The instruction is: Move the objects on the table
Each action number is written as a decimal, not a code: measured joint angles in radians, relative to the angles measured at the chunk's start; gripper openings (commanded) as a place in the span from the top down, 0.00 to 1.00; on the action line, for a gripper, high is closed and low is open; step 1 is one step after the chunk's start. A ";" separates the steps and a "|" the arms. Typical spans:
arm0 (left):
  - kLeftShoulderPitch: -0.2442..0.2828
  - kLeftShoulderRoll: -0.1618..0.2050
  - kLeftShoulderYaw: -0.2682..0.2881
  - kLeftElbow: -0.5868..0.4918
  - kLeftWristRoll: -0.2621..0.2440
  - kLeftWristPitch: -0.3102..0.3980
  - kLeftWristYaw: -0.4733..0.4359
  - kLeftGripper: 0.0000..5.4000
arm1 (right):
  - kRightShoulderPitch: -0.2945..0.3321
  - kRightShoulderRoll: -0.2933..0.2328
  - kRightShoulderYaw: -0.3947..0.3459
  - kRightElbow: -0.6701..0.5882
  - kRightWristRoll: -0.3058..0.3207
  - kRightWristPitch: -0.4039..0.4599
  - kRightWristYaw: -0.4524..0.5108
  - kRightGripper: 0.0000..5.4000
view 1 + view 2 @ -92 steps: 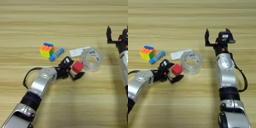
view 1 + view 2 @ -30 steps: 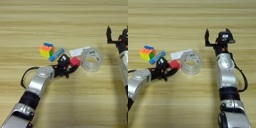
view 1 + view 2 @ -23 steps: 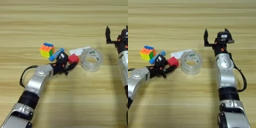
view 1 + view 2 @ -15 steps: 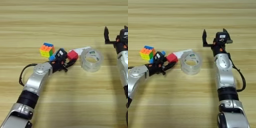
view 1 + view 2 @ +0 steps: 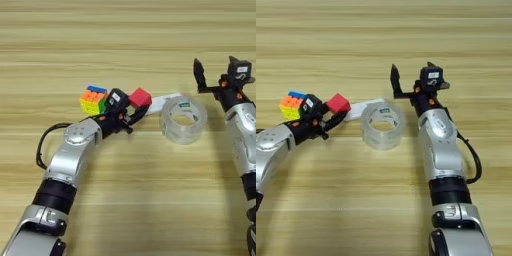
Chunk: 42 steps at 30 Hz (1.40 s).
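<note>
My left gripper [image 5: 135, 106] is shut on the small red cube [image 5: 140, 98], held just above the table [image 5: 128, 200] to the right of the multicoloured puzzle cube [image 5: 93, 100]. The gripper's body touches or overlaps the puzzle cube's right side. A flat white stick [image 5: 163, 102] lies just right of the red cube. Its far end runs behind the clear tape roll [image 5: 183, 119], which stands on its flat side. My right gripper [image 5: 412, 82] hovers open behind the tape roll, with nothing between its fingers.
My left forearm [image 5: 70, 160] reaches in from the bottom left, with a black cable looping beside it. My right forearm [image 5: 441, 145] runs down the right side.
My left gripper has carried the red cube up and to the left, from beside the tape roll to beside the puzzle cube. My right gripper has drifted slightly left.
</note>
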<state>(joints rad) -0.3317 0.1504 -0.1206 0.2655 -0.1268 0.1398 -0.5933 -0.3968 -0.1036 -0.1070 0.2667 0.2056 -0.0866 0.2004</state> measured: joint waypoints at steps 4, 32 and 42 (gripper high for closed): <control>-0.007 -0.010 0.018 0.003 -0.002 -0.020 0.009 0.59 | 0.016 0.023 0.011 -0.032 0.058 0.068 0.051 0.00; -0.032 -0.029 0.055 0.035 -0.012 -0.101 0.024 0.59 | 0.043 0.131 -0.015 -0.155 0.506 0.590 0.222 0.00; -0.032 -0.030 0.054 0.035 -0.012 -0.104 0.023 0.59 | 0.026 0.150 -0.026 -0.144 0.543 0.646 0.223 0.00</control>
<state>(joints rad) -0.3640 0.1205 -0.0661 0.3003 -0.1389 0.0358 -0.5705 -0.3707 0.0469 -0.1334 0.1231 0.7484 0.5598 0.4233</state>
